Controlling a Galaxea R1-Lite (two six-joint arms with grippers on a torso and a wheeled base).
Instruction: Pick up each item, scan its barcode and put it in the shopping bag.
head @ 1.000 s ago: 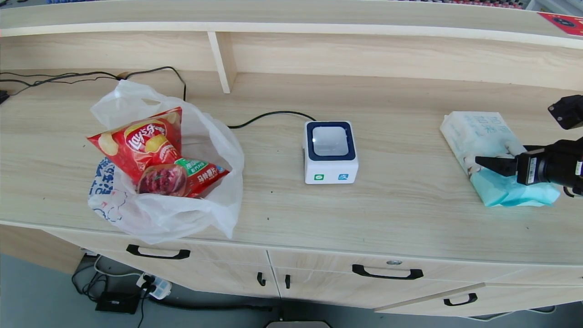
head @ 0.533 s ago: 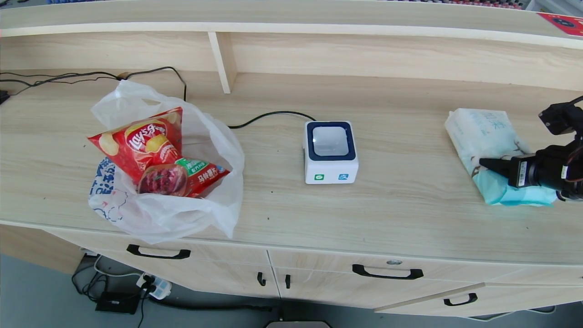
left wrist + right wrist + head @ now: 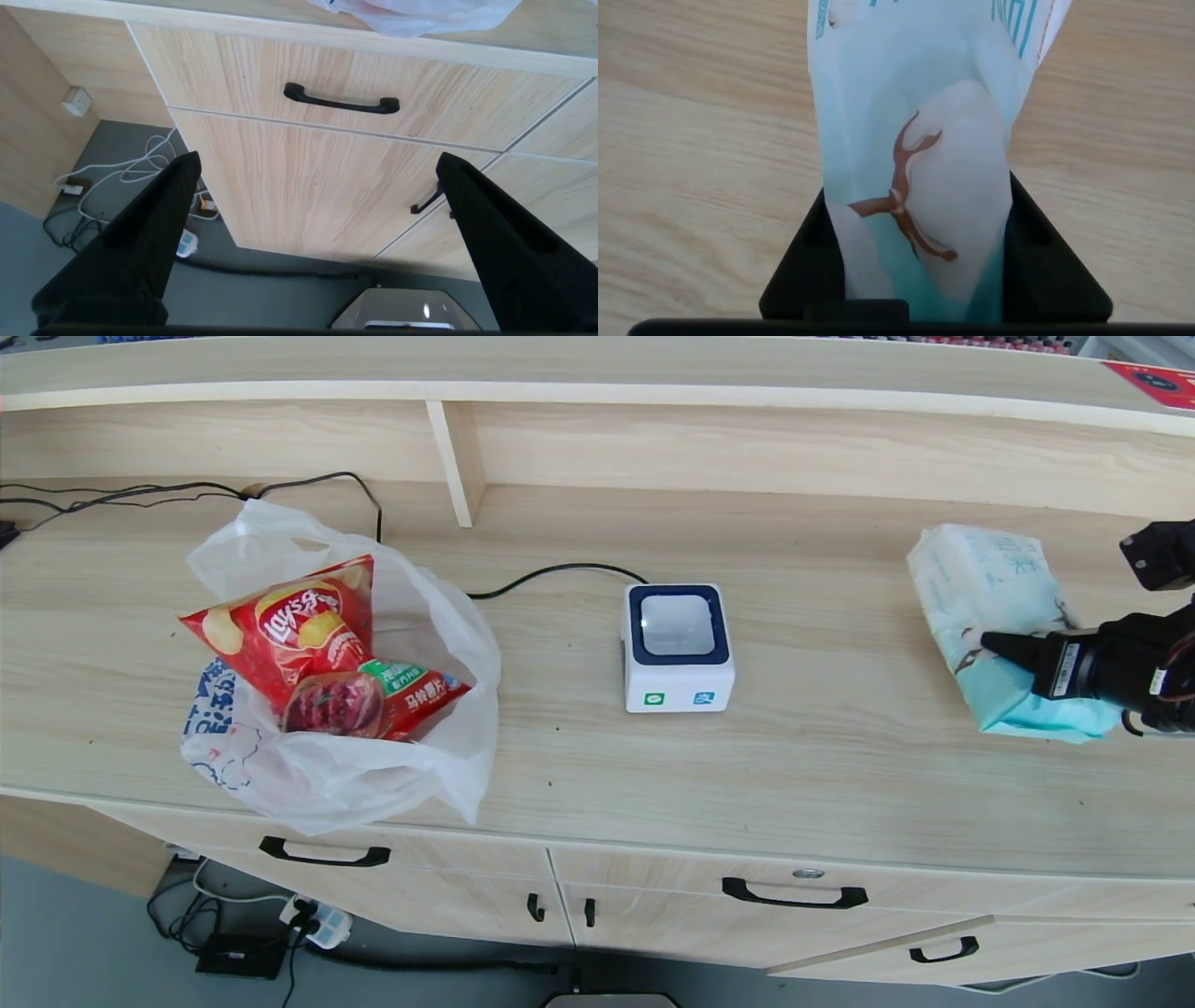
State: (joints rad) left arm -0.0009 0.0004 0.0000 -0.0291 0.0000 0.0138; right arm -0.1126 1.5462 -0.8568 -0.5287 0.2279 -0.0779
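Head view, tissue pack: the pale blue and white tissue pack (image 3: 999,607) is at the far right of the counter (image 3: 822,775), well apart from the scanner.
Head view, right gripper: the right gripper (image 3: 995,645) comes in from the right edge and pinches the pack across its middle.
Head view, change: a second ago the pack lay flat and lower in the picture. Now its far end stands higher and the gripper has risen with it. Whether the near end is off the counter cannot be told.
Head view, scanner: the white scanner (image 3: 678,649) stands mid-counter with its window up, where it was, and a black cable (image 3: 551,571) runs off to the far left.
Head view, shopping bag: the white shopping bag (image 3: 345,747) lies open at the left with two red crisp bags (image 3: 308,649) inside, unchanged.
Left wrist view, left gripper: the left gripper (image 3: 318,168) has its fingers spread wide, out past the counter edge and facing the drawer fronts (image 3: 308,187) and a black handle (image 3: 341,98).
Right wrist view, grip: the two black fingers (image 3: 799,271) are pressed against the sides of the pack, which runs away from the camera over the wood.
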